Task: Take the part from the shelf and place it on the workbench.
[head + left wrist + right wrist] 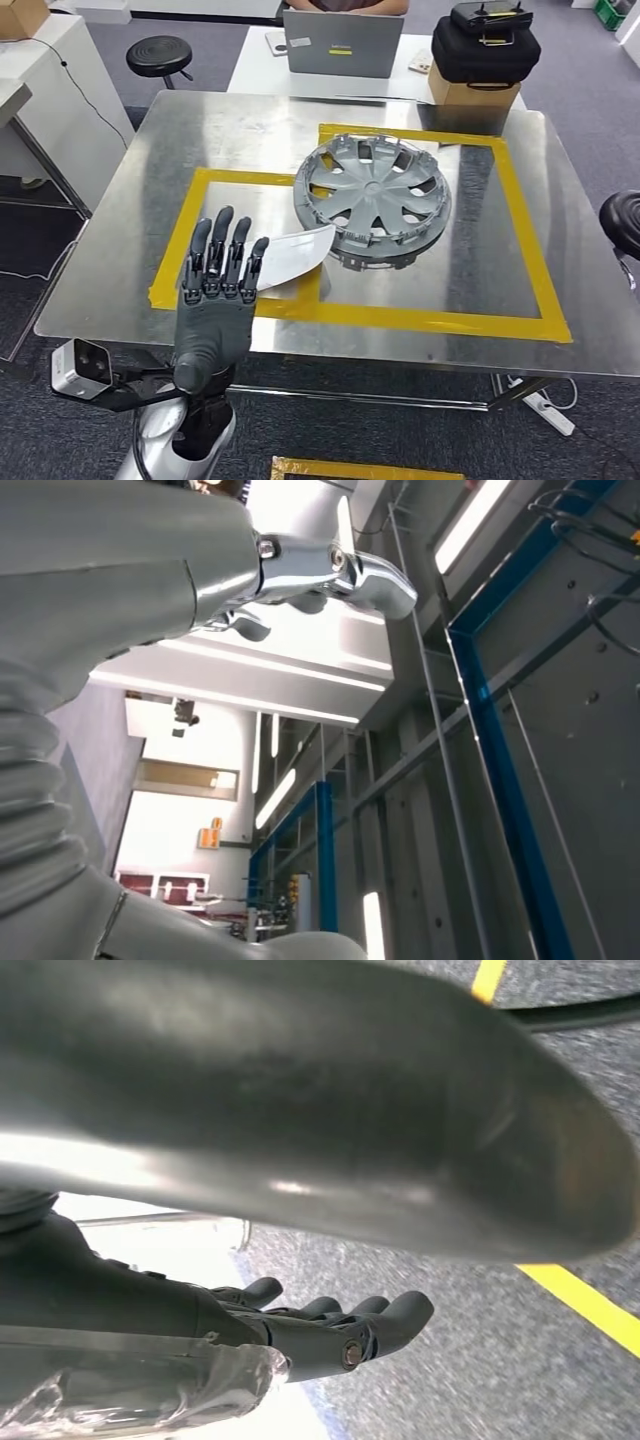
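A grey wheel cover lies flat on the shiny metal workbench, inside a rectangle of yellow tape. My left hand is raised over the bench's front left, palm away from me and fingers spread upward, holding nothing. It stands left of the cover and apart from it. In the left wrist view the fingers point toward the ceiling. In the right wrist view my right hand hangs over grey floor with its dark fingers stretched out and nothing in them.
Behind the bench a white table carries a grey laptop with a person seated at it, and a black case on a cardboard box. Black stools stand at the far left and the right. Yellow tape marks the floor.
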You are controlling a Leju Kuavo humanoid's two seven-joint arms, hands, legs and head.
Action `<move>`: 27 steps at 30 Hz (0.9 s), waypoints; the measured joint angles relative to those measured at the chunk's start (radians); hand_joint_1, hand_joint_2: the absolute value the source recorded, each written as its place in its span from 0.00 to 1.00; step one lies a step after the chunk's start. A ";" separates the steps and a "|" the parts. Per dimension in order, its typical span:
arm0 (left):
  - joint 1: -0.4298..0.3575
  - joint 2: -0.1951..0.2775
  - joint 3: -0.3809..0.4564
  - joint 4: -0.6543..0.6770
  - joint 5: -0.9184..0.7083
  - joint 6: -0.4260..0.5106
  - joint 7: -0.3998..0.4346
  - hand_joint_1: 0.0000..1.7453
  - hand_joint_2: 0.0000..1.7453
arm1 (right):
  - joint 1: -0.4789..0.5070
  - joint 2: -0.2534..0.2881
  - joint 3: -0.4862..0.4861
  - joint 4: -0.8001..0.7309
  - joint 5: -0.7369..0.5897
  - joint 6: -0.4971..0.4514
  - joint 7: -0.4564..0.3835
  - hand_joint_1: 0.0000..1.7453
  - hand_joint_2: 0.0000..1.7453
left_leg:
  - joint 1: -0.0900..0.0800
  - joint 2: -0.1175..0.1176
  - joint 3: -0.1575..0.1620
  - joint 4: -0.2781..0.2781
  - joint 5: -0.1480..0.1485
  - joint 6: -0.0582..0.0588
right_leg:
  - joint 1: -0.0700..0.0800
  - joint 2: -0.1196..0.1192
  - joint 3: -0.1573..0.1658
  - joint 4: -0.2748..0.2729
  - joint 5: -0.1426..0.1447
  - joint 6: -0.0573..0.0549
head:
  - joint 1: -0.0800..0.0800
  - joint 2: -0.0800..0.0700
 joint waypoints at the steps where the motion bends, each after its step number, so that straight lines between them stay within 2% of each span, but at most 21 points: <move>1: 0.000 0.000 0.000 0.001 -0.001 0.003 0.000 0.00 1.00 | 0.000 0.000 0.000 0.000 0.000 0.000 0.000 0.00 0.00 | 0.000 0.001 -0.009 0.000 0.007 0.002 | 0.000 0.000 -0.021 0.068 -0.044 0.003 | 0.001 0.000; 2: 0.000 0.000 0.000 0.001 -0.003 0.006 0.000 0.00 1.00 | 0.000 0.000 0.000 0.000 0.000 0.000 -0.001 0.00 0.00 | -0.001 0.003 -0.019 0.001 0.014 0.003 | -0.001 0.000 -0.035 0.127 -0.074 0.006 | 0.001 0.000; 3: 0.000 0.000 0.000 0.002 -0.005 0.008 0.000 0.00 1.00 | 0.000 0.000 0.000 0.000 0.000 0.000 -0.001 0.00 0.00 | -0.001 0.003 -0.029 0.001 0.021 0.002 | -0.001 0.000 -0.037 0.160 -0.086 0.007 | 0.001 0.000; 4: 0.000 0.000 0.000 0.003 -0.006 0.009 0.000 0.00 1.00 | 0.000 0.000 0.000 0.000 0.000 0.000 -0.002 0.00 0.00 | -0.001 0.004 -0.039 0.001 0.029 0.001 | -0.001 0.000 -0.021 0.159 -0.079 0.008 | 0.001 0.000; 5: 0.000 0.000 0.000 0.005 -0.008 0.010 0.000 0.00 1.00 | 0.000 0.000 0.000 0.000 0.000 0.000 -0.002 0.00 0.00 | -0.001 0.004 -0.048 0.002 0.036 -0.001 | -0.001 0.000 0.017 0.116 -0.056 0.008 | 0.001 0.000; 6: 0.000 0.000 0.000 0.006 -0.008 0.013 0.000 0.00 1.00 | -0.001 0.000 0.000 0.000 0.000 -0.001 -0.002 0.00 0.00 | 0.000 0.003 -0.055 0.002 0.043 -0.005 | -0.001 0.000 0.068 0.047 -0.031 0.007 | 0.001 0.000; 8: -0.001 0.000 0.000 0.008 -0.009 0.019 0.000 0.00 1.00 | -0.005 -0.001 0.000 0.000 0.000 -0.001 -0.002 0.00 0.00 | -0.001 0.003 -0.065 0.003 0.057 -0.016 | 0.001 0.002 0.161 -0.092 -0.010 0.002 | 0.000 0.000; 9: -0.001 0.000 -0.001 0.008 -0.009 0.021 0.000 0.00 1.00 | -0.007 -0.001 0.000 0.000 0.000 -0.001 -0.002 0.00 0.00 | -0.002 0.003 -0.067 0.003 0.063 -0.022 | 0.002 0.005 0.180 -0.127 -0.011 -0.003 | 0.000 0.000; 10: -0.002 0.000 -0.001 0.010 -0.010 0.022 0.000 0.00 1.00 | -0.008 -0.001 0.000 0.000 0.000 -0.001 -0.002 0.00 0.00 | -0.002 0.003 -0.068 0.002 0.070 -0.028 | 0.005 0.007 0.182 -0.138 -0.013 -0.009 | -0.001 0.000; 12: -0.003 0.001 -0.001 0.012 -0.010 0.023 0.000 0.00 1.00 | -0.008 -0.001 0.000 0.000 0.000 -0.002 -0.002 0.00 0.00 | -0.001 0.002 -0.071 -0.001 0.079 -0.039 | 0.005 0.007 0.167 -0.137 -0.001 -0.027 | -0.001 0.000; 13: -0.004 0.001 -0.001 0.014 -0.010 0.023 0.000 0.00 1.00 | -0.008 -0.002 0.000 0.000 -0.001 -0.002 -0.002 0.00 0.00 | 0.000 0.002 -0.077 0.007 0.066 -0.045 | 0.004 0.005 0.161 -0.137 0.008 -0.036 | -0.003 0.000; 14: -0.004 0.002 -0.001 0.015 -0.010 0.024 0.000 0.00 1.00 | -0.009 -0.002 0.000 0.000 -0.001 -0.002 -0.002 0.00 0.00 | 0.000 0.002 -0.088 0.032 0.034 -0.049 | 0.003 0.004 0.152 -0.138 0.019 -0.044 | -0.004 0.000; 17: -0.005 0.003 -0.001 0.020 -0.008 0.024 0.000 0.00 1.00 | -0.010 -0.002 -0.001 0.000 -0.002 -0.002 -0.002 0.00 0.00 | 0.001 0.002 -0.146 0.215 -0.105 -0.056 | 0.004 0.001 0.116 -0.137 0.050 -0.055 | -0.008 0.000; 18: -0.005 0.004 -0.001 0.022 -0.008 0.025 0.000 0.00 1.00 | -0.010 -0.002 -0.001 0.000 -0.002 -0.002 -0.002 0.00 0.00 | 0.001 0.002 -0.156 0.267 -0.122 -0.057 | 0.005 0.000 0.102 -0.137 0.060 -0.056 | -0.008 0.000; 19: -0.005 0.004 -0.001 0.025 -0.007 0.025 0.000 0.00 1.00 | -0.009 -0.002 -0.001 0.000 -0.002 -0.002 -0.002 0.00 0.00 | 0.001 0.002 -0.150 0.289 -0.117 -0.056 | 0.006 -0.001 0.089 -0.136 0.070 -0.055 | -0.008 0.000; 20: -0.005 0.004 0.000 0.027 -0.006 0.025 0.000 0.00 1.00 | -0.009 -0.002 -0.001 0.000 -0.002 -0.002 -0.003 0.00 0.00 | 0.001 0.002 -0.127 0.276 -0.096 -0.054 | 0.007 -0.001 0.076 -0.136 0.080 -0.053 | -0.008 0.000; 22: -0.008 0.004 0.000 0.029 -0.006 0.026 0.000 0.00 1.00 | -0.010 -0.002 -0.002 0.000 -0.003 -0.002 -0.003 0.00 0.00 | 0.000 0.002 -0.032 0.162 -0.053 -0.046 | 0.008 0.000 0.055 -0.135 0.097 -0.048 | -0.008 0.000; 23: -0.010 0.003 -0.001 0.030 -0.006 0.026 0.000 0.00 1.00 | -0.010 -0.002 -0.002 0.000 -0.003 -0.002 -0.004 0.00 0.00 | -0.001 0.002 0.022 0.088 -0.049 -0.041 | 0.010 0.001 0.047 -0.134 0.106 -0.044 | -0.008 0.000; 24: -0.013 0.002 -0.001 0.031 -0.007 0.027 0.000 0.00 1.00 | -0.011 -0.002 -0.003 0.000 -0.003 -0.003 -0.004 0.00 0.00 | -0.003 0.002 0.061 0.030 -0.053 -0.036 | 0.011 0.001 0.041 -0.133 0.115 -0.039 | -0.008 0.000; 25: -0.015 0.001 -0.001 0.031 -0.008 0.030 0.000 0.00 1.00 | -0.011 -0.002 -0.004 0.000 -0.003 -0.003 -0.004 0.00 0.00 | -0.005 0.001 0.083 -0.007 -0.060 -0.031 | 0.011 0.000 0.037 -0.133 0.124 -0.034 | -0.008 0.000; 27: -0.014 0.000 0.000 0.034 -0.013 0.042 0.000 0.00 1.00 | -0.009 -0.002 -0.007 0.000 -0.003 -0.004 -0.005 0.00 0.00 | -0.008 0.002 0.079 -0.025 -0.056 -0.018 | 0.008 -0.001 0.031 -0.135 0.138 -0.023 | -0.008 0.000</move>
